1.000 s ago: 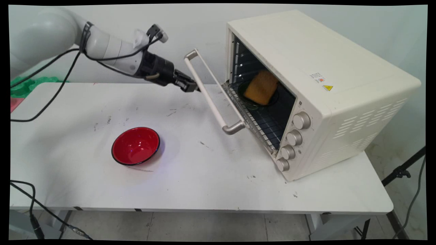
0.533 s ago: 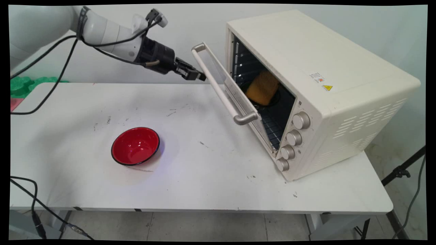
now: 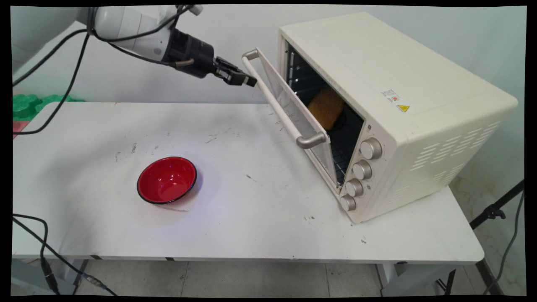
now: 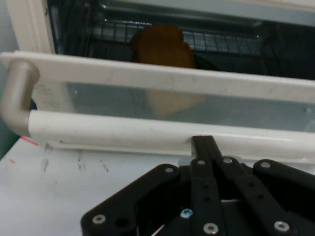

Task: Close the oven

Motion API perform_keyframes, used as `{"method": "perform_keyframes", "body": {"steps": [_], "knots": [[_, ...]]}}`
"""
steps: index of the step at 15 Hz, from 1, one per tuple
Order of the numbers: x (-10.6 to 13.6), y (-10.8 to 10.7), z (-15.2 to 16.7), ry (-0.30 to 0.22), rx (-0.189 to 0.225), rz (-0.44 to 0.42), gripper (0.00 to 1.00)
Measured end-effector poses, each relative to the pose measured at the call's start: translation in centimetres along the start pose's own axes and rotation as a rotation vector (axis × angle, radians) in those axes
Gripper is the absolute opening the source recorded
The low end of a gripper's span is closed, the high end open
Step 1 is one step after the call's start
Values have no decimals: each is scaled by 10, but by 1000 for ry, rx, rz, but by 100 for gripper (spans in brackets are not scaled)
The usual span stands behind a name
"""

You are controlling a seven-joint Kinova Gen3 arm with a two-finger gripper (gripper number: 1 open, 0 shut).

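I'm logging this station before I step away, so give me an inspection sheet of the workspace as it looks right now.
Surface: white table, scuffed with dark marks.
Things: cream oven, door partly open, tilted outward; bread on a dark plate on the rack inside.
Clutter: red bowl, upright, apart from the oven.
Gripper: gripper shut, tips against the door handle near its upper end.
Cables: black cables hang from the arm; more at the table's near left corner.
Surroundings: pale wall behind; green shapes past the table's far left; stand leg at right.
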Motion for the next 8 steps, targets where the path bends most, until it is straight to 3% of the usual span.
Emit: {"method": "perform_keyframes", "body": {"steps": [8], "knots": [[17,0,-12,41,-14,23,0]]}}
